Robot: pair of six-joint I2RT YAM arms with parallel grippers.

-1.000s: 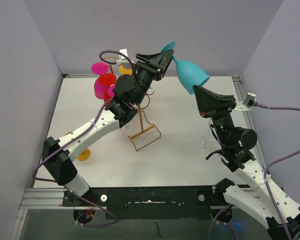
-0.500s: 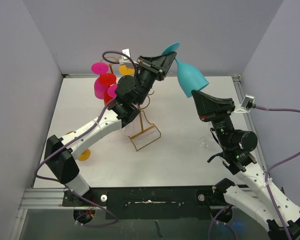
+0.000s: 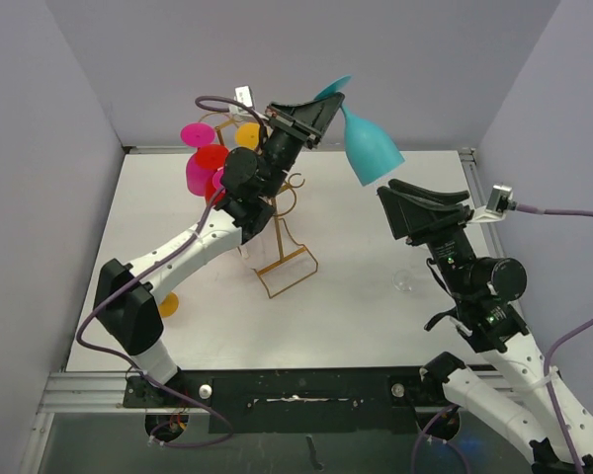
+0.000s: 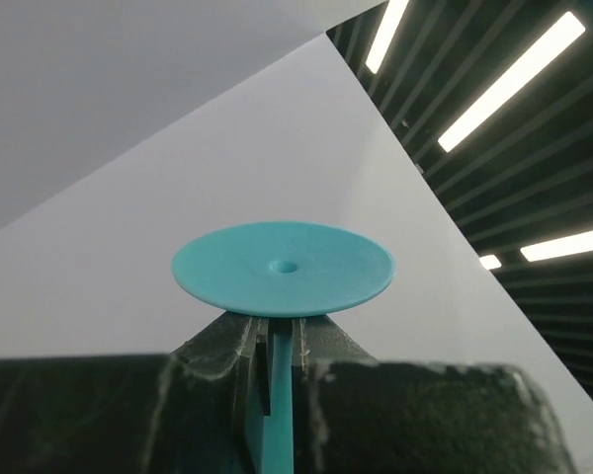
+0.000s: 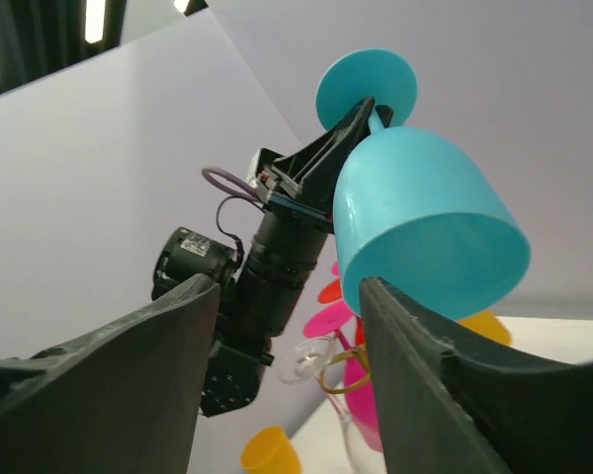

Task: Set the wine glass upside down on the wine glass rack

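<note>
Since the earlier overhead frames the handover has gone through: the right gripper (image 3: 415, 202), which was up against the bowl, has let go and sits lower with its fingers spread. The left gripper (image 3: 331, 111), then closing in, is now clenched on the stem of the teal wine glass (image 3: 368, 143). The glass hangs in the air above the far part of the table (image 3: 356, 316), at about 1 o'clock from the gold wire wine glass rack (image 3: 285, 265) and clear of it. Overhead, its long axis runs from the foot at 11 o'clock to the open mouth at 5 o'clock, so the mouth tilts down toward the right gripper without touching it. The left wrist view shows only the round foot (image 4: 282, 269) and a short length of stem pinched between the jaws of the left gripper (image 4: 274, 346); the bowl is hidden below. The right wrist view looks up between the parted fingers of the right gripper (image 5: 287, 286) into the bowl (image 5: 425, 217), with the foot slightly covered by the left gripper. Magenta, red and orange glasses (image 3: 203, 163) hang at the rack's top, partly hidden by the left arm. An orange glass (image 3: 166, 304) at the arm's 8 o'clock side is partly hidden. A small clear object (image 3: 403, 281) on the table is too faint to identify.
</note>
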